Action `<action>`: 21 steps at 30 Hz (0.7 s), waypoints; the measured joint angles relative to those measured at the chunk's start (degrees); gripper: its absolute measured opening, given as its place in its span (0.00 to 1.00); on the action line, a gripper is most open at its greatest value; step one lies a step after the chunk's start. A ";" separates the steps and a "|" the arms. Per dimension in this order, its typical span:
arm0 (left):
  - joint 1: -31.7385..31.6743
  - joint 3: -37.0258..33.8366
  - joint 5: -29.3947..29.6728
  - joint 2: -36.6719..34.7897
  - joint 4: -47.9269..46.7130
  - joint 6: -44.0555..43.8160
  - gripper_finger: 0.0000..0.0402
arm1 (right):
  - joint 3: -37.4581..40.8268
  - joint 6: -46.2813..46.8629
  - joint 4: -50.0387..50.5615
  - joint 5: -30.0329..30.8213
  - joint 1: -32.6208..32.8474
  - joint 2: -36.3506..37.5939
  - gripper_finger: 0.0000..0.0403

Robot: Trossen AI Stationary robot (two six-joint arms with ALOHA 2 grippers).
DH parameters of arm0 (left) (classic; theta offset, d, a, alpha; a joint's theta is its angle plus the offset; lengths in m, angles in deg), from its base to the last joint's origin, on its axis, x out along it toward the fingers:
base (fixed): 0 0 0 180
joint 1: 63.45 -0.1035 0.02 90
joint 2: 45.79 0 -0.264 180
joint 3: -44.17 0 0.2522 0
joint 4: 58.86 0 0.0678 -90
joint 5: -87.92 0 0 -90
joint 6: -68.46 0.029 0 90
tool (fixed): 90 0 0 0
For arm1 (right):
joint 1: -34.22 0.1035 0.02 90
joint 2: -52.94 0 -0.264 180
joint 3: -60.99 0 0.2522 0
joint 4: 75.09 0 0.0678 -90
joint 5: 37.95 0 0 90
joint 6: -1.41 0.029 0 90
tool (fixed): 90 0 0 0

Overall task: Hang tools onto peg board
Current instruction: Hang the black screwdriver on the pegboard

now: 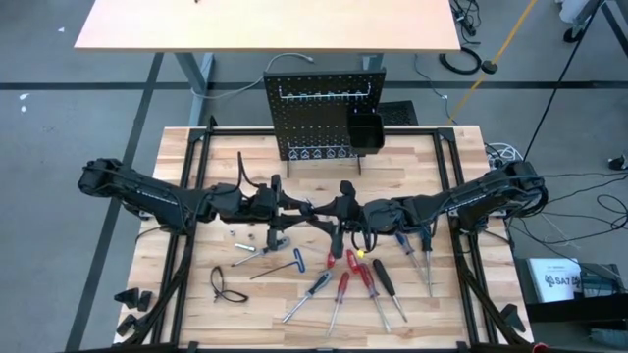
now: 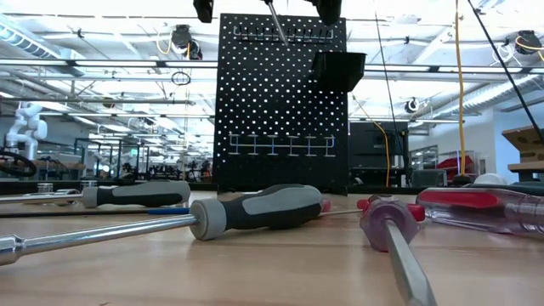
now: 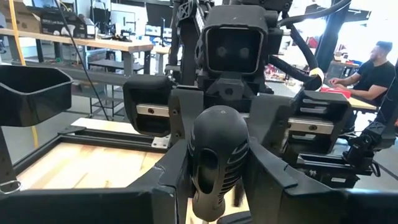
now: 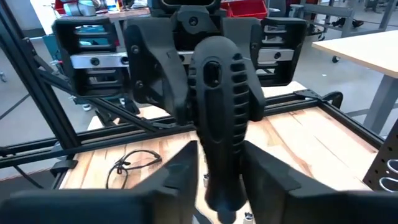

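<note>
A black ribbed-handled screwdriver point(image 3: 214, 155) point(image 4: 221, 112) is held upright above the middle of the table, butt end up. Its silver shaft point(image 2: 276, 24) points down. My left gripper point(image 1: 294, 208) point(image 3: 217, 183) comes from the table's left and my right gripper point(image 1: 340, 212) point(image 4: 222, 180) from the right. They face each other, and both are shut on the handle. The black peg board point(image 1: 324, 113) point(image 2: 280, 102) stands upright at the table's far edge with a silver hook rail point(image 1: 324, 93) and a black bin point(image 1: 365, 130). Several other tools point(image 1: 343, 284) lie on the near half of the table. My left gripper pinches the screwdriver's handle point(image 3: 205, 171) between its two fingers, one on each side. The fingers point(image 3: 163, 180) come in level from the table's left, across the handle. The screwdriver stands upright, lifted clear of the table. My right gripper pinches the same handle point(image 4: 217, 168) between its two fingers point(image 4: 183, 171), opposite the left gripper. It comes almost level from the table's right, across the handle. The handle stands upright between the fingers, with its rounded butt end point(image 4: 214, 46) above them.
Below the grippers lie a blue T-handle key point(image 1: 299, 260), red-handled and black-handled screwdrivers point(image 1: 368, 279), small silver bits point(image 1: 245, 238) and a black cord loop point(image 1: 221, 284). A black frame point(image 1: 186, 196) runs around the tabletop. A person point(image 3: 373, 68) sits beyond the table.
</note>
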 joint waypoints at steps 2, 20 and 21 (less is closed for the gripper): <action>0.01 0.00 -0.04 0.00 0.08 -0.29 0.27 | 0.00 -0.18 0.06 0.15 0.00 -0.01 0.17; -0.17 0.02 4.28 -5.83 -18.06 -11.97 0.82 | 0.00 -9.40 11.67 14.41 3.94 4.61 0.12; -0.17 0.02 4.68 -7.05 -20.44 -12.42 0.83 | 0.00 -9.29 14.54 17.30 4.93 5.40 0.12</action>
